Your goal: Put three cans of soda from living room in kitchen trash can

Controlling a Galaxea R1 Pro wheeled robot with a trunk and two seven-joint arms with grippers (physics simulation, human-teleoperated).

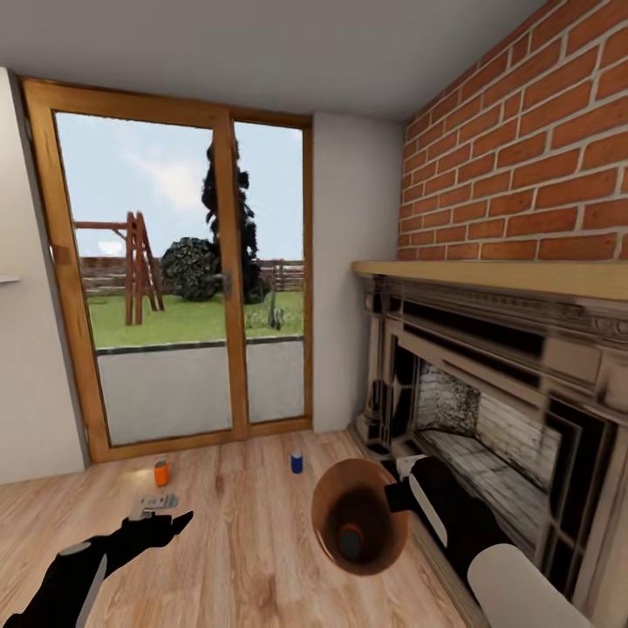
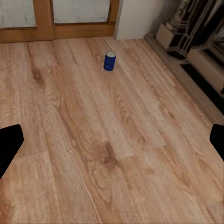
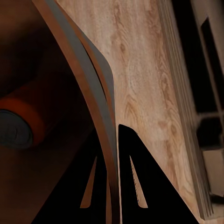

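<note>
On the light wood floor by the glass doors stand two cans of soda: an orange one point(image 1: 161, 472) and a blue one point(image 1: 296, 462). The blue can point(image 2: 109, 61) also stands ahead of my left gripper point(image 2: 112, 142), which is open and empty. In the head view that left gripper point(image 1: 161, 516) hovers low, just short of the orange can. My right gripper point(image 1: 397, 493) is shut on the rim of the tash can point(image 1: 375, 558), tilted with its brown inside facing me. A third, orange can point(image 1: 351, 539) lies inside it. The right gripper point(image 3: 113, 186) pinches the bucket's wall point(image 3: 88, 88), with the orange can point(image 3: 23, 121) beside it.
The ornate fireplace point(image 1: 488, 410) with its raised hearth runs along the right, under a red-brick chimney point(image 1: 532, 148). Wood-framed glass doors point(image 1: 183, 279) close off the far side, with white wall point(image 1: 349, 262) between doors and fireplace. Open wood floor point(image 1: 244, 541) lies between my arms.
</note>
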